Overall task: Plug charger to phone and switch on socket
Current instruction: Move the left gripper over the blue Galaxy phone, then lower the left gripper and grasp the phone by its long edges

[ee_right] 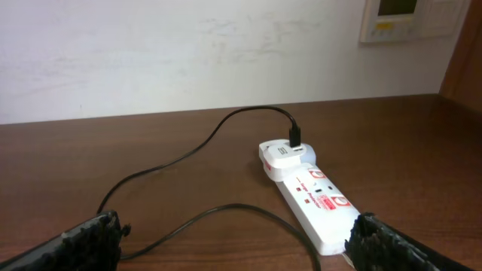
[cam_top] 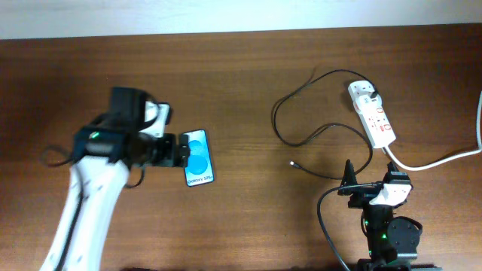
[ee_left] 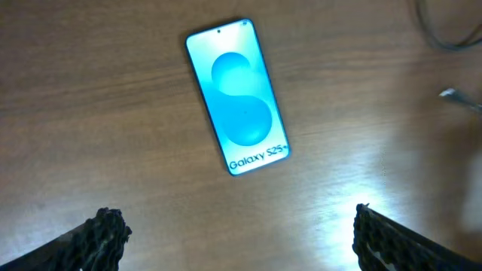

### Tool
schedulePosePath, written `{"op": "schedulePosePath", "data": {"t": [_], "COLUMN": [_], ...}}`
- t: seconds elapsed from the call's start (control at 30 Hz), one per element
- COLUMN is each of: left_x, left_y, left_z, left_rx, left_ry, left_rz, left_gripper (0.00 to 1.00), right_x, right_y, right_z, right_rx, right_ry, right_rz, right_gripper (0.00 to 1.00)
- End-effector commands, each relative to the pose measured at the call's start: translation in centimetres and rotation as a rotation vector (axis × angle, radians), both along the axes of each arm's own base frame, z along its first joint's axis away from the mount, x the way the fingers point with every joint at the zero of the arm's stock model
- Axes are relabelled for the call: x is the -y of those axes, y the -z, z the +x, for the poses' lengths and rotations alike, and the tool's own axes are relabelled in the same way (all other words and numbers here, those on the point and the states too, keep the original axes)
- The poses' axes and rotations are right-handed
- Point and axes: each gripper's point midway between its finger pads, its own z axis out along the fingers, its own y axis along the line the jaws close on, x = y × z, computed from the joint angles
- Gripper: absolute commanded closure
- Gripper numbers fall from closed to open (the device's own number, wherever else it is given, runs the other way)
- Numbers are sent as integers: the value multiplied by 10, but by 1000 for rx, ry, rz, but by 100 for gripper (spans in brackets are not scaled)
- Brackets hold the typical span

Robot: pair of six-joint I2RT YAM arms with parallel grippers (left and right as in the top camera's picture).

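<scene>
Left gripper (cam_top: 179,150) is hanging just beside the phone (cam_top: 199,158) with its jaws spread wide and nothing between them, probably so it can steady or square up the handset before anything is pushed into it. In the left wrist view the phone (ee_left: 238,96) is lying flat and screen-up on the wooden table (cam_top: 241,68), slightly angled, its "Galaxy" end pointing toward the fingers (ee_left: 105,233). The right gripper (cam_top: 373,181) is also standing fully apart and empty, and it is waiting near the socket (cam_top: 373,113), which looks like a sensible post for reaching both the cable and the red switches. The charger (cam_top: 276,120) is looping loosely across the table from a white adapter (ee_right: 280,156) sitting in the far end of the socket (ee_right: 316,199), so that end seems to be connected already. Its silvery connector tip (cam_top: 292,162) is lying free on the wood, well apart from the phone, so carrying it over appears to be the step in hand. Whether any switch is on cannot be told.
</scene>
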Motion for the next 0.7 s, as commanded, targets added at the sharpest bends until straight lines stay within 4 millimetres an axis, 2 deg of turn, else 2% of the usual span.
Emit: {"op": "schedulePosePath", "data": {"t": [0.0,0.07,0.17,0.57,0.63,0.67], "left_x": [2,3,5,6,6,7], "left_y": [29,37,36,35,43,54], "left_z": [13,18,25,31,32,32], "left_rx": [-67,-78,-52,-25,-43,-78], "left_ry": [9,7,8,32,32,35], "left_rz": [87,88,84,86,88,91], "left_gripper": [1,1,1,1,1,1], "right_x": [0,0,0,0,0,0], "right_y": [3,3,3,3,3,3], "right_z": [0,0,0,0,0,0], "right_rx": [-5,-5,-6,-5,-6,-5], "right_ry": [1,1,1,1,1,1], "right_rz": [-7,-7,-7,-7,-7,-7], "right_gripper": [2,1,2,2,2,2]}}
